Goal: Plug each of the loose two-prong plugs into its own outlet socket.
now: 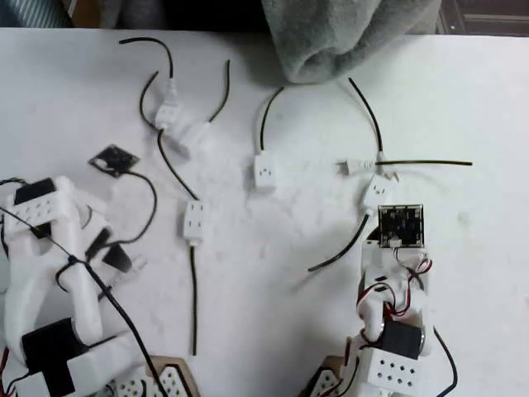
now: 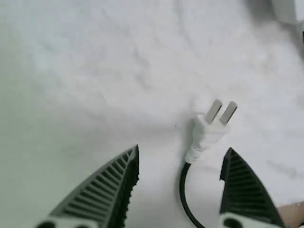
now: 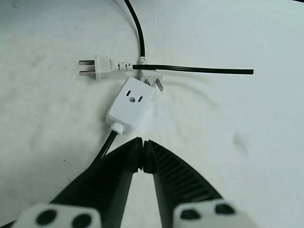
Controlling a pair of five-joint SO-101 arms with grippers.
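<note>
One probably light plug (image 2: 207, 133) to pinch by its moulded body with spread left gripper (image 2: 183, 151); right gripper (image 3: 143, 143) pressed together.

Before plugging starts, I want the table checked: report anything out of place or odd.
A grey cloth sags onto the table at its far edge, where no task item belongs. In the right wrist view, one plug has its cord lying across a second plug, right beside a socket.
</note>
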